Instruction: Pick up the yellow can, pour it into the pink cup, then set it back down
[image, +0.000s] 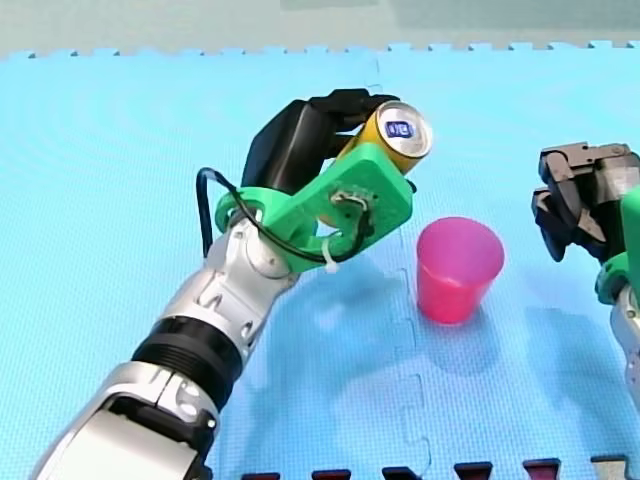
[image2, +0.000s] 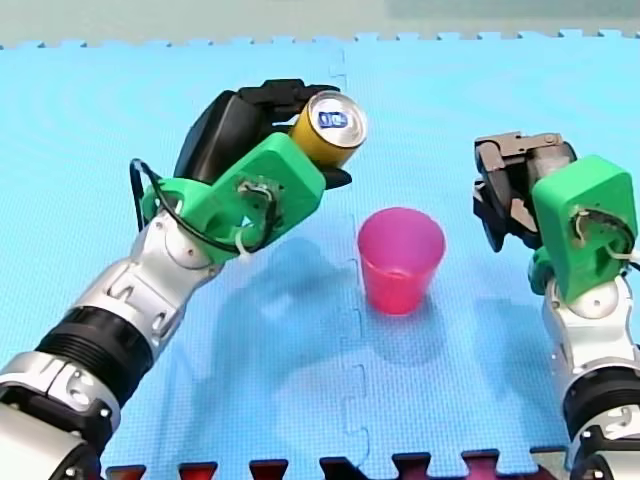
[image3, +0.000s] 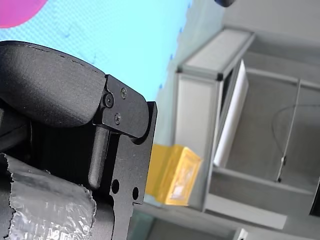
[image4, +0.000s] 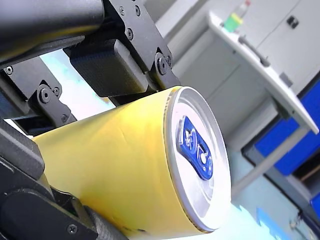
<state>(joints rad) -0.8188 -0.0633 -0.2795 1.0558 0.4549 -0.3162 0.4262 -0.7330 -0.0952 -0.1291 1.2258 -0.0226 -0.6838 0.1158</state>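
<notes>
A blue foam mat (image2: 90, 110) fills the head view. From the lower left, the robot's left arm reaches up to the upper middle of the frame. Its left hand (image2: 235, 125), behind a green wrist mount (image2: 262, 188), is wrapped around the yellow can (image2: 328, 125). The can is held in the air and tipped on its side, its silver top turned toward the right. In the second wrist view, black fingers (image4: 112, 67) press against the can's side. The pink cup (image2: 400, 260) stands upright on the mat at centre, just below and to the right of the can. The right hand (image2: 515, 190) is at the right edge, empty, with its fingers open.
</notes>
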